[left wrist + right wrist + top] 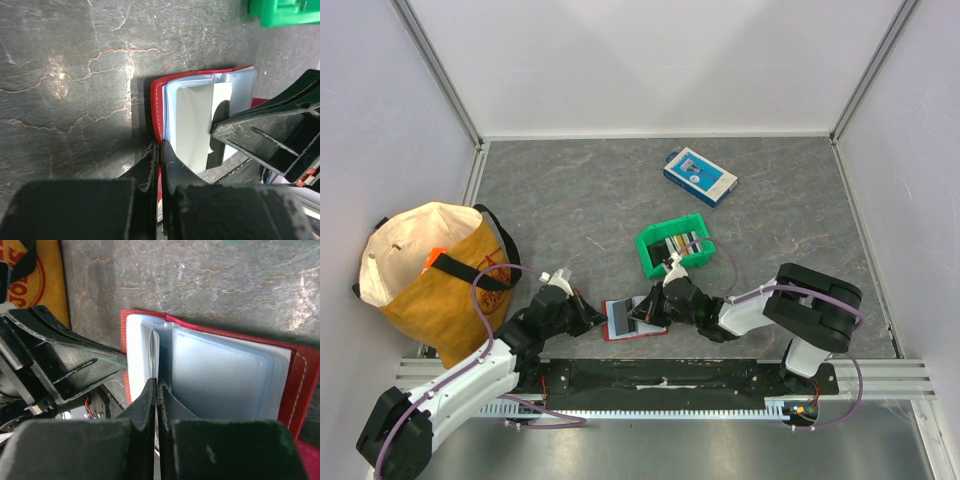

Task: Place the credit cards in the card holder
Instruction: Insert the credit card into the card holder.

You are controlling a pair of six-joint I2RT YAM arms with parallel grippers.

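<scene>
So the biggest thing here is the grey stone-look tabletop [570, 190], and parked against its left edge, down toward the near-left corner, is a fat yellow and cream cloth bag [420, 270] with something orange poking up inside. A green plastic bin [645, 252] sits pretty much in the middle of the table with some dark and pale flat things standing in it. They look like cards, but it's too small to be sure. A blue-and-white box [700, 176] lies on its own toward the far edge, a bit right of centre. The red card holder [620, 320] is lying open close to the near edge, about midway along it, with both arms crowded onto it. The left gripper [159, 150] has its fingers squeezed nearly together on the red cover at the holder's left side, stitched edge right between the tips. The right gripper [157, 385] comes in from the other side, fingers pinched tight with only a thin pale sliver between them. From the left wrist camera that looks like the pale card [195, 127], standing tilted among the clear plastic sleeves [220, 375], its edge right at the right gripper's tip.
</scene>
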